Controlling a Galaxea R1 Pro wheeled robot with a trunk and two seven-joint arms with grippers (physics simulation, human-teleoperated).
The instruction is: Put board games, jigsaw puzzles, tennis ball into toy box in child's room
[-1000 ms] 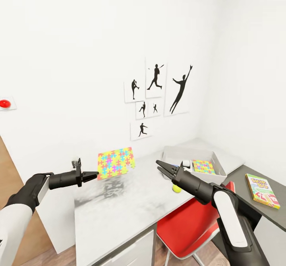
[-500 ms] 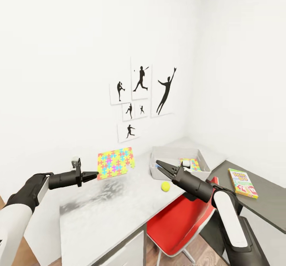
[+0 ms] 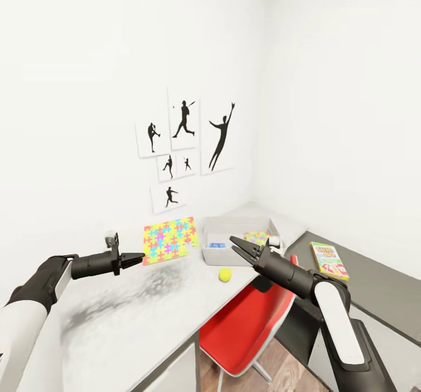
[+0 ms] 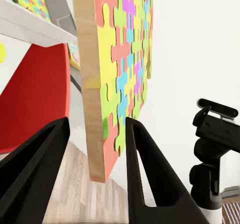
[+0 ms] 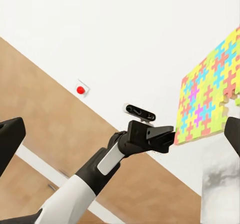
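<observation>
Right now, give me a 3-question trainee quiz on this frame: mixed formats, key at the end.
1. True or false: the left gripper holds the yellow multicoloured jigsaw puzzle slab by its edge, lifted off the light grey table.
2. Multiple choice: the small yellow-green tennis ball is (A) inside the shallow light grey toy box, (B) on the table in front of that box, (C) in the right gripper.
3. Fill in: the green-edged board game box lies on the ____ grey corner section of the table.

Key: 1 true. 2 B. 3 dark.
</observation>
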